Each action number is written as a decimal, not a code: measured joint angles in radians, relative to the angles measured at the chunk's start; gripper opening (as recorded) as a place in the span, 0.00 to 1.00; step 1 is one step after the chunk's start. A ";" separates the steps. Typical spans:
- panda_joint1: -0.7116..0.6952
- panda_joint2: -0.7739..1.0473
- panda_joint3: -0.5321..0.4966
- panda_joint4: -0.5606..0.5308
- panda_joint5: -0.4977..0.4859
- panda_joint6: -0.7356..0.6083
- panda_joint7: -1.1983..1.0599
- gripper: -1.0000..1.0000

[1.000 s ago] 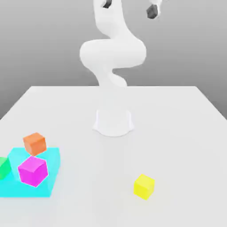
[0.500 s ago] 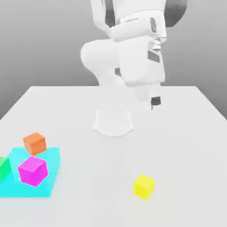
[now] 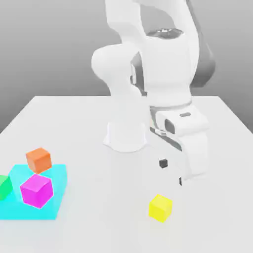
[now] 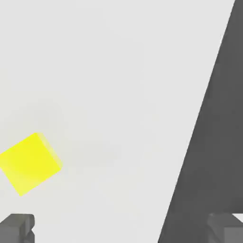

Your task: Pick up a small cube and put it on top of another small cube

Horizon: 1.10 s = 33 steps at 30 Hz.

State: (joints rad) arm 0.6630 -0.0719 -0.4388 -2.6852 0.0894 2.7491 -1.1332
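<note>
Item, your white two-finger gripper [image 3: 171, 171]: since a second ago it has swung down from high above the table [image 3: 217, 148] to a low hover near the surface, fingers [image 4: 18, 227] spread wide and holding nothing. Item, the small plain bright yellow cube [image 3: 160, 207]: unmoved across the frames, resting on the table just below and slightly off to one side of your gripper, not yet between the fingers; in the hand view it [image 4: 29, 163] lies ahead of one fingertip, turned at an angle to the jaw line. Reading: you are in the approach, with the descent mostly made; centring and a wrist turn likely remain before closing. Item, the magenta cube [image 3: 36, 190], orange cube [image 3: 39, 159] and thick cyan block [image 3: 49, 207]: unchanged, well apart from your gripper
</note>
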 joint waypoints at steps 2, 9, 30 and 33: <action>0.018 0.034 -0.004 -0.017 0.012 0.020 -0.092 0.50; 0.006 0.151 0.040 -0.074 0.032 0.092 -0.391 0.50; -0.100 0.268 0.170 -0.056 0.131 0.180 -0.502 0.00; -0.084 0.180 0.126 -0.076 0.030 0.113 -0.428 0.00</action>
State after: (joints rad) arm 0.5794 0.1077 -0.3127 -2.7609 0.1189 2.8617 -1.5609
